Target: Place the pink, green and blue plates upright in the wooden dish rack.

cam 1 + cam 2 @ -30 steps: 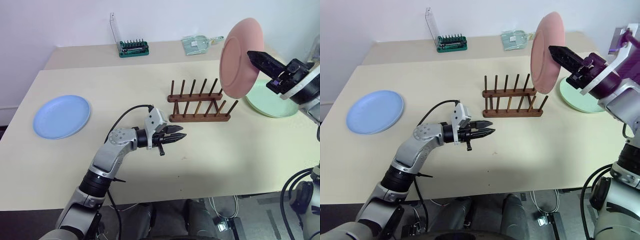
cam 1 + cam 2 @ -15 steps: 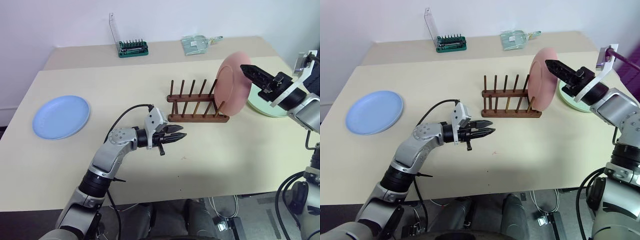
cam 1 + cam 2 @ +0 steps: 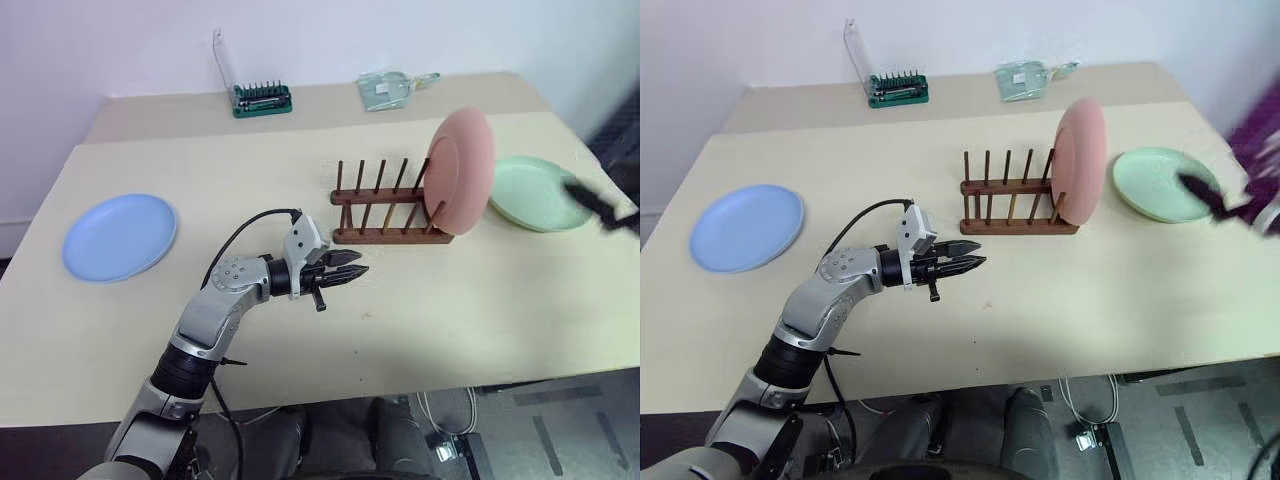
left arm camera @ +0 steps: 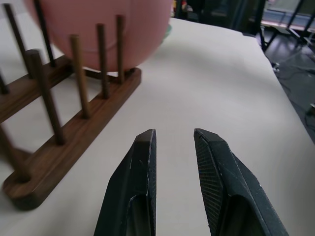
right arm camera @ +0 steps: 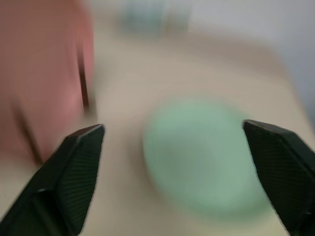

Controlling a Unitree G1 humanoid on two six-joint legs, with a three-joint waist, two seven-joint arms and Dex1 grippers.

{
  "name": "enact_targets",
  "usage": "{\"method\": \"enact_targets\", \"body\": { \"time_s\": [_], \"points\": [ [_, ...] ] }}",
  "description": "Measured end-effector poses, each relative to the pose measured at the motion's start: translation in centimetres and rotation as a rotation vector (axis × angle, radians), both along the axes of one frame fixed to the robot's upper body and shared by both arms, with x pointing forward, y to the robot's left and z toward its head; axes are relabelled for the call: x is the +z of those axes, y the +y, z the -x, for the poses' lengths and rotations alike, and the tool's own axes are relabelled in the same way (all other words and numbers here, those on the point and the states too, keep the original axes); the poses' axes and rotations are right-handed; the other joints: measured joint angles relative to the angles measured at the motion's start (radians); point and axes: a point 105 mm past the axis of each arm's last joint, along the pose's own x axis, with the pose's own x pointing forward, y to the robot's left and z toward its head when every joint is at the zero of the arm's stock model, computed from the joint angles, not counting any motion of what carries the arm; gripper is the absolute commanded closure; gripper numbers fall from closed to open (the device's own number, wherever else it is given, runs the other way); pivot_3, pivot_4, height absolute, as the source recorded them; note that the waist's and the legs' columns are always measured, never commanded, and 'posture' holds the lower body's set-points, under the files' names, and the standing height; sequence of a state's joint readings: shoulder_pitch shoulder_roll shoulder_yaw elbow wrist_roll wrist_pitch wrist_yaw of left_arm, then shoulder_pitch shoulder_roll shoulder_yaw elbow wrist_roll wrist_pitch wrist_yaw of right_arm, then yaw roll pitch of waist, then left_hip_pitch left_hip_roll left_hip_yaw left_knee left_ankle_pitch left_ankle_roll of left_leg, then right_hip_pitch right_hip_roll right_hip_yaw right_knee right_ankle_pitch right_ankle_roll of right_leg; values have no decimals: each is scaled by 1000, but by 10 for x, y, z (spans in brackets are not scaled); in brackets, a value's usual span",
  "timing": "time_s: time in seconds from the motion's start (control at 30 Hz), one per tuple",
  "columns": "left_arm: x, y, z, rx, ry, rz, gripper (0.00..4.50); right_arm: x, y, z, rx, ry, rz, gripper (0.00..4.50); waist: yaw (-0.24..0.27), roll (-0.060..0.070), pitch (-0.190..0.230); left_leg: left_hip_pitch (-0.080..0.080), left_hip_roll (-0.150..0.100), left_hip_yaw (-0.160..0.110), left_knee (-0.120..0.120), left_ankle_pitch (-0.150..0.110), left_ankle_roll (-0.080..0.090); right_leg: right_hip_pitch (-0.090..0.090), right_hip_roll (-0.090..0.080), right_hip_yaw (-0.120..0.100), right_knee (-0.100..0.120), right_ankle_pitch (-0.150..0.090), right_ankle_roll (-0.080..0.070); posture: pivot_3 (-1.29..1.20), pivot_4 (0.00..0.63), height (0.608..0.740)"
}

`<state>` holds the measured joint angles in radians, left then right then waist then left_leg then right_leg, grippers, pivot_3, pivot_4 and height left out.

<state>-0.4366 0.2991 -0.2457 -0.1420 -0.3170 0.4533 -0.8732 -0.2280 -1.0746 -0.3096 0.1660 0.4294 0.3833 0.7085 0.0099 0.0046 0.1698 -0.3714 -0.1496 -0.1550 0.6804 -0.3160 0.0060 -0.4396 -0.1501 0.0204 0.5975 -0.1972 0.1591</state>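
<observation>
Beige table (image 3: 420, 300): pink plate (image 3: 460, 165) upright on edge in rack's (image 3: 385, 210) right end; right jaws wide, left narrow, both empty

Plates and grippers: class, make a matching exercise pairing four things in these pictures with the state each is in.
Things:
1. pink plate
2. green plate
3. blue plate
4. right gripper

States:
A. flat on the table, beside the rack's right end
B. jaws wide apart, holding nothing
C. upright in the wooden dish rack
D. flat on the table, far left

Pairs: 1-C, 2-A, 3-D, 4-B
</observation>
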Motion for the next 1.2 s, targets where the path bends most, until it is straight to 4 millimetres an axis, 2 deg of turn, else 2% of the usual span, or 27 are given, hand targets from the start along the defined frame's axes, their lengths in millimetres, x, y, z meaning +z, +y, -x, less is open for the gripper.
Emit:
{"method": "enact_targets", "body": {
  "time_s": [0.03, 0.1, 0.23, 0.37, 0.47, 0.63, 0.7, 0.87, 0.97, 1.03, 1.07, 1.13, 1.2],
  "points": [
    [1, -2, 1, -5, 0, 4, 3296, -12, -1, -2, 6, 34, 63, 49, -4, 2, 0, 0, 0, 2, 0, 0, 0, 0, 0, 2, 0, 0, 1, 0, 150, 740],
    [1, -3, 1, -11, -1, 2, 3296, -24, -5, -8, 19, 57, 165, 49, -7, 3, 0, 1, 1, 4, 0, 0, 0, -1, 0, 3, 0, 0, 1, 0, 150, 740],
    [2, -4, 1, -14, -6, 4, 3296, -29, -4, -32, 49, 40, 327, 49, -9, 3, 0, 1, 1, 5, 0, 0, 1, -1, 1, 4, 0, 1, 1, 0, 150, 740],
    [1, -4, 1, -11, -4, 2, 3296, -48, -4, -52, 54, 64, 411, 49, -4, 2, 1, 0, 1, 6, 0, 0, 1, -2, 0, 4, -1, 1, 0, 0, 150, 740],
    [1, -3, 1, -9, -3, 2, 3296, -60, -1, -65, 53, 92, 420, 912, 0, 2, 1, 0, 1, 6, -1, 0, 1, -3, 0, 4, -1, 1, 0, 0, 150, 740],
    [1, -4, 1, -4, -2, 2, 3296, -68, -1, -76, 31, 102, 474, 3313, 1, 2, 1, 0, 1, 5, 0, 0, 1, -2, 1, 4, -1, 1, 0, 0, 150, 740],
    [0, -3, 1, 0, -4, 0, 3296, -71, -2, -76, 34, 107, 499, 4423, 2, 2, 1, 0, 1, 5, 0, 0, 1, -2, 1, 4, -1, 1, 0, 0, 150, 740],
    [0, 0, 2, 12, -9, -4, 3296, -66, -6, -74, 31, 49, 575, 4423, 0, 2, 1, 0, 1, 5, -1, 0, 1, -3, 1, 4, -1, 1, 0, 0, 150, 740],
    [-2, 3, 2, 26, -2, -18, 3296, -46, -9, -71, 25, -49, 666, 4423, 1, 3, 1, -1, 1, 5, -1, 0, 1, -4, 1, 5, -1, 1, 0, 0, 150, 740],
    [-3, 9, 3, 39, 1, -28, 3296, -15, -6, -67, 6, -166, 657, 4423, 1, 4, 1, -1, 1, 5, -2, 0, 1, -5, 1, 5, -1, 1, 0, 0, 150, 740],
    [-4, 11, 3, 44, 2, -35, 3296, 5, -2, -63, -11, -233, 633, 4423, 1, 4, 1, -2, 1, 5, -2, -1, 1, -5, 1, 5, -1, 1, 0, 0, 150, 740],
    [-5, 22, 1, 69, 8, -53, 3296, 58, 18, -52, -20, -406, 514, 4423, -4, 6, 1, -2, 2, 6, -2, -1, 1, -6, 1, 5, 0, 1, 0, 0, 150, 740],
    [-6, 30, -1, 87, 5, -69, 3296, 121, 50, -28, 33, -592, 307, 4423, -4, 7, 1, -1, 3, 6, -2, -1, 1, -6, 1, 5, 0, 1, 0, 0, 150, 740]
  ]
}}
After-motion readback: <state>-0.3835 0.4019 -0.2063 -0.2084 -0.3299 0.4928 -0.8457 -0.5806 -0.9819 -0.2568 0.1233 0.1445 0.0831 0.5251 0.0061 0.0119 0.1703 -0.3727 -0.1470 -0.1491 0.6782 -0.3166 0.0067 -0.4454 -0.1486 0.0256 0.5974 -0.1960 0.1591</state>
